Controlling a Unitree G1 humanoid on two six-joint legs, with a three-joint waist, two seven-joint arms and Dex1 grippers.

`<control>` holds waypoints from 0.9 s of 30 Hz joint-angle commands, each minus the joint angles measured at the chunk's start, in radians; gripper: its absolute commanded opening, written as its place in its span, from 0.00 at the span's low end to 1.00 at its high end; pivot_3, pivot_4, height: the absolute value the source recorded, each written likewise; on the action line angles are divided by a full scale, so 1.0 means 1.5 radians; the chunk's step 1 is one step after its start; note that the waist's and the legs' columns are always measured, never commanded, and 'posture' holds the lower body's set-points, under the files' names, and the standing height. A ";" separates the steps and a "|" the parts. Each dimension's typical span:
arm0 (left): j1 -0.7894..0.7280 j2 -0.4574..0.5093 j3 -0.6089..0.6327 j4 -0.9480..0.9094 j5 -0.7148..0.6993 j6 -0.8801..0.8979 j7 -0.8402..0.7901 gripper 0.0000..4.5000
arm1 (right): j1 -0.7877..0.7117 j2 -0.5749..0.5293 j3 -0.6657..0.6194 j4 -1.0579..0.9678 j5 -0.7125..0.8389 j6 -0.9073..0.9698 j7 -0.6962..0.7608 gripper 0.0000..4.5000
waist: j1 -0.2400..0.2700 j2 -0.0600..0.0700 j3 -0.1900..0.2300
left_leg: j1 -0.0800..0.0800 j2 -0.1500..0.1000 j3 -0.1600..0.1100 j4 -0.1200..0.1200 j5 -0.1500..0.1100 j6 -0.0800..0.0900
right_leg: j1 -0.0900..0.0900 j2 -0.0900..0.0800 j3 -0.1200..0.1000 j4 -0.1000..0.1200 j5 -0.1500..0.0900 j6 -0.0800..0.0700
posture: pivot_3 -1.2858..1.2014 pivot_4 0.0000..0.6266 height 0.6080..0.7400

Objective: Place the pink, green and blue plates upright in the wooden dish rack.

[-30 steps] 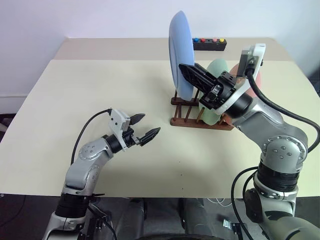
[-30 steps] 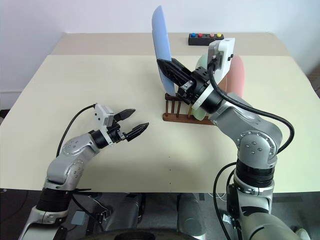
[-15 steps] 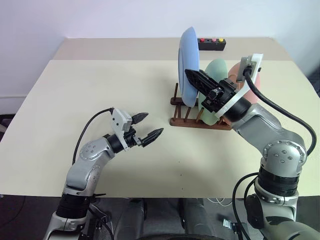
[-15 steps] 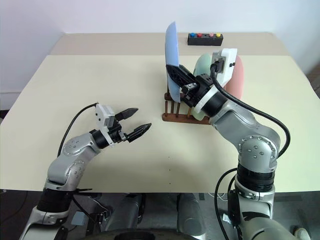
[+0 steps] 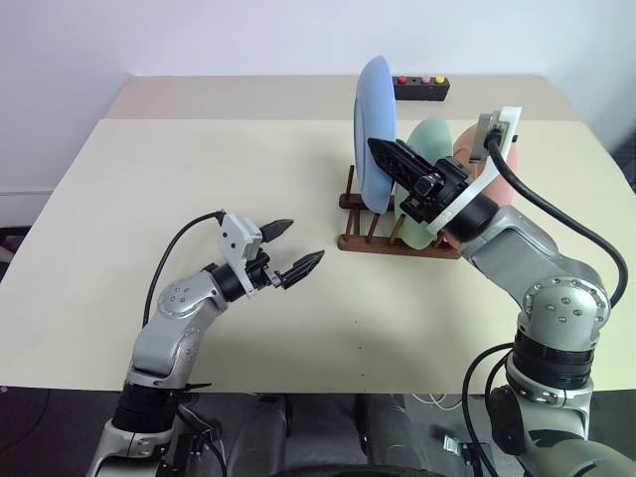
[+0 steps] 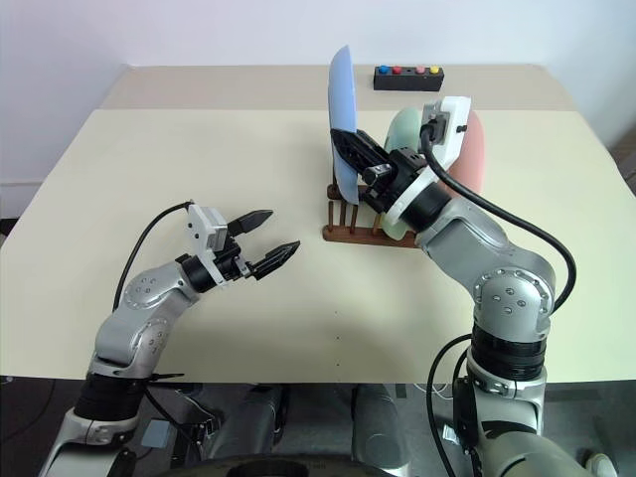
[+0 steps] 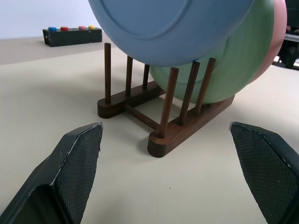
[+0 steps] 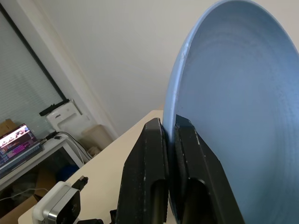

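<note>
Blue plate held over the rack, not yet released

Right gripper (image 5: 390,157) stays clenched on the round pale-blue plate (image 5: 374,129), now over the dark wooden dish rack (image 5: 370,237) pegs at centre right; left gripper (image 5: 293,249) hangs spread, empty.

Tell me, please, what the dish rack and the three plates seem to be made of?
The dish rack looks like dark brown wood with a smooth, slightly glossy finish: round pegs set in solid rails. The blue plate, green plate and pink plate look like matte plastic, judging by their even pastel colour and soft sheen; glazed ceramic cannot be ruled out.
</note>
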 commanded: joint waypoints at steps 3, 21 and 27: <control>-0.010 -0.002 0.002 -0.013 0.008 -0.022 0.004 0.99 | -0.008 -0.004 -0.001 -0.017 0.011 -0.012 -0.003 0.00 | 0.000 0.000 0.000 | 0.000 0.000 0.000 0.000 0.000 0.000 | 0.000 0.000 0.000 0.000 0.000 0.000 | 0.52 0.24 1.00; -0.012 -0.006 0.003 -0.005 0.016 -0.030 0.003 0.99 | -0.040 -0.010 -0.008 -0.024 0.038 -0.027 0.000 0.00 | 0.000 0.000 0.000 | 0.000 0.000 0.000 0.000 0.000 0.000 | 0.000 0.000 0.000 0.000 0.000 0.000 | 0.52 0.24 1.00; -0.012 -0.005 0.002 -0.003 0.017 -0.033 0.003 0.99 | -0.026 0.006 -0.015 -0.014 0.070 -0.032 -0.031 0.00 | 0.000 0.000 0.000 | 0.000 0.000 0.000 0.000 0.000 0.000 | 0.000 0.000 0.000 0.000 0.000 0.000 | 0.52 0.24 1.00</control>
